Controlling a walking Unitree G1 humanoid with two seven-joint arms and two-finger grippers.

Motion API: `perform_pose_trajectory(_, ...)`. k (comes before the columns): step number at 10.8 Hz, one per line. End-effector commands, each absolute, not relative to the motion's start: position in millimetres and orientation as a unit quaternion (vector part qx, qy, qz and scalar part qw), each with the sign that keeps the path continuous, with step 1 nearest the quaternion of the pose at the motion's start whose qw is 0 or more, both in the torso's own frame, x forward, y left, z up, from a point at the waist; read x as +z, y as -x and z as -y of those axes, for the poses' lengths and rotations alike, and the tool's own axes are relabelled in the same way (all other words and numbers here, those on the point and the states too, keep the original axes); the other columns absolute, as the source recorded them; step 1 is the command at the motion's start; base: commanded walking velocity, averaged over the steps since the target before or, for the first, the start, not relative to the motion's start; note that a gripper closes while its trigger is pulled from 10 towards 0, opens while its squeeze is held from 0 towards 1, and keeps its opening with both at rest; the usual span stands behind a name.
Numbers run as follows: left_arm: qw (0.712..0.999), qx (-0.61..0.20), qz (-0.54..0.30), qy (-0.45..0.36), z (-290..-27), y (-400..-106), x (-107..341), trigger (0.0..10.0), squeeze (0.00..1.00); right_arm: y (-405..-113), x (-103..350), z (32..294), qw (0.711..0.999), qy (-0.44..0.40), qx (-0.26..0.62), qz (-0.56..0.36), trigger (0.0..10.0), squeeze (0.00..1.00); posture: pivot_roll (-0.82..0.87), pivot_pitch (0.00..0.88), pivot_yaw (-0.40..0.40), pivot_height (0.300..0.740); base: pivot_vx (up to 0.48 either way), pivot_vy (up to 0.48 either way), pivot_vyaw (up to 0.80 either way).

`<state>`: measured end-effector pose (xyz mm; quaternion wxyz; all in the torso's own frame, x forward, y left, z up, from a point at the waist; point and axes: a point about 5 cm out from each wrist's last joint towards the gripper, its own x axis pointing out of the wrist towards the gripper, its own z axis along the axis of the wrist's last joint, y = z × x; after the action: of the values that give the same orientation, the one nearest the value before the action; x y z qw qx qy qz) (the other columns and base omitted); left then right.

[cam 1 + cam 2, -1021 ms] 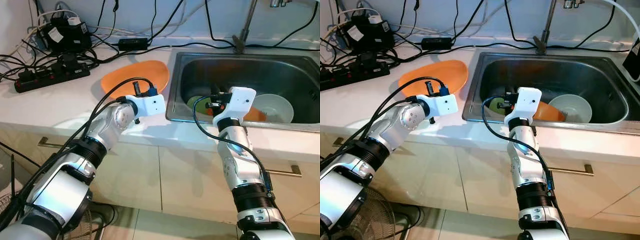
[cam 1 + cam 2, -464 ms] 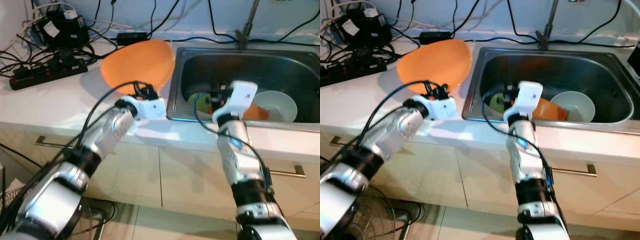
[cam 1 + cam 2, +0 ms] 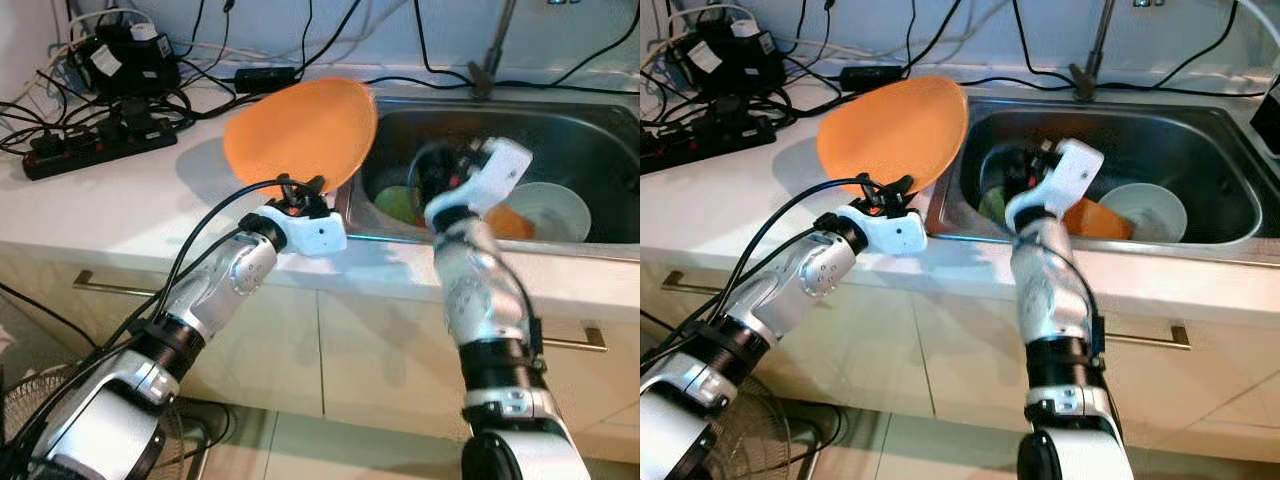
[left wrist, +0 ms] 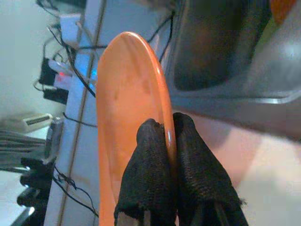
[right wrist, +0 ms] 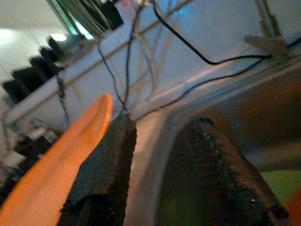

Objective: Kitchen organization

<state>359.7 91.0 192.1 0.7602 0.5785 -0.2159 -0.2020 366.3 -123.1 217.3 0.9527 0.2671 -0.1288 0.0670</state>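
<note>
At the upper left of the frame, a black power strip (image 3: 100, 148) and a tangle of cables (image 3: 120, 70) are lying on the white bench (image 3: 100, 215). Moving right, the left hand (image 3: 301, 186) is sitting near the middle of the frame, just in front of the sink's left rim. Its two black fingers (image 4: 153, 174) are pressed together on the lower edge of an orange plate (image 3: 300, 132), pinching the rim between them, as the left wrist view is showing clearly. The plate is standing tilted up off the bench, its face turned toward the camera, its upper edge reaching over the left corner of the steel sink (image 3: 560, 135).

Further right, the right hand (image 3: 432, 175) is hanging over the sink's left part, above the dishes. In the right wrist view its fingers (image 5: 106, 165) are standing apart with a plain gap between them, gripping nothing; the orange plate's edge is showing just beside one finger.

Inside the sink, a green dish (image 3: 398, 203) is lying at the left, an orange bowl (image 3: 508, 222) is sitting next to it, and a white bowl (image 3: 552, 208) is resting at the right. The tap's stem (image 3: 492, 50) is rising at the upper right, behind the basin.
</note>
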Motion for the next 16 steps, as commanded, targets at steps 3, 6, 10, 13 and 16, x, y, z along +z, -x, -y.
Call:
perform_pose_trajectory(3, 0.742, -0.222, 0.264, -0.574, -79, -349, 204, 10.0, 0.0, -366, 227, 115, 0.932, -0.327, 0.109, 0.112, 10.0, 1.0, 0.15, 0.02, 0.037, 0.74, 0.0, 0.0, 0.0)
perform_pose_trajectory(6, 0.736, -0.241, 0.268, -0.573, -73, -344, 200, 10.0, 0.0, -365, 228, 110, 0.927, -0.336, 0.133, 0.099, 10.0, 0.4, 0.15, 0.008, 0.034, 0.74, 0.0, 0.0, 0.0)
perform_pose_trajectory(10, 0.737, -0.227, 0.297, -0.563, -71, -341, 207, 10.0, 0.0, -366, 213, 106, 0.93, -0.34, 0.123, 0.067, 10.0, 0.0, 0.16, 0.0, 0.03, 0.74, 0.0, 0.0, 0.0)
perform_pose_trajectory(13, 0.739, -0.222, 0.314, -0.552, -69, -339, 211, 10.0, 0.0, -366, 210, 102, 0.928, -0.347, 0.122, 0.06, 10.0, 0.0, 0.16, 0.0, 0.026, 0.74, 0.0, 0.0, 0.0)
perform_pose_trajectory(16, 0.735, -0.229, 0.299, -0.563, -73, -339, 201, 10.0, 0.0, -367, 213, 105, 0.924, -0.361, 0.112, 0.061, 10.0, 0.0, 0.16, 0.0, 0.027, 0.74, 0.0, 0.0, 0.0)
